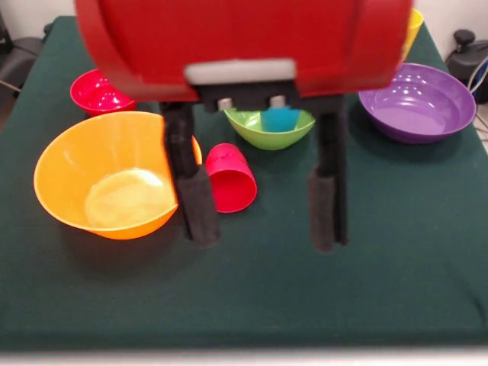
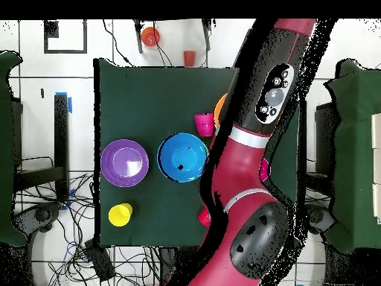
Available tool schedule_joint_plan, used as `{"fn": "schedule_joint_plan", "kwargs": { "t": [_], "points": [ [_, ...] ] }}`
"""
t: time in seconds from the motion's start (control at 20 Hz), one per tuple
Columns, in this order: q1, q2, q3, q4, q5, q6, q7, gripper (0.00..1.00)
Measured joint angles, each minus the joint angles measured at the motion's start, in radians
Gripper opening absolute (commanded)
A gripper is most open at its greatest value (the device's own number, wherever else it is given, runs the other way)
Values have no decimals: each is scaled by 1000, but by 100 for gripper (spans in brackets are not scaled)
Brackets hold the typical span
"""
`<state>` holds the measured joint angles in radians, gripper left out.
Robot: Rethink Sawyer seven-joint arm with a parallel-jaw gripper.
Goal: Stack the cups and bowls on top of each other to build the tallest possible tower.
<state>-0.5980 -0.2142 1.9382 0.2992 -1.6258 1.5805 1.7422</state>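
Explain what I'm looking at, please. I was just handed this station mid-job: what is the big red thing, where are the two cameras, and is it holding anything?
The big red thing is a robot arm. Its gripper has two black fingers that hang apart over the green table and hold nothing. One camera faces the robot across the table and the other looks straight down.

On the table are:
- a large orange bowl
- a red cup on its side beside the orange bowl
- a green bowl with something light blue inside
- a purple bowl
- a small red bowl
- a yellow cup
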Motion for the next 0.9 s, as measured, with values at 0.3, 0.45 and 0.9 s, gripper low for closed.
{"fn": "schedule_joint_plan", "kwargs": {
  "t": [0.3, 0.45, 0.9],
  "points": [
    [-24, 0, -66, 43, 69, -5, 0, 100],
    [-38, 1, -98, 71, 112, -14, 0, 100],
    [-102, -3, -222, 197, 273, -100, 0, 100]
  ]
}}
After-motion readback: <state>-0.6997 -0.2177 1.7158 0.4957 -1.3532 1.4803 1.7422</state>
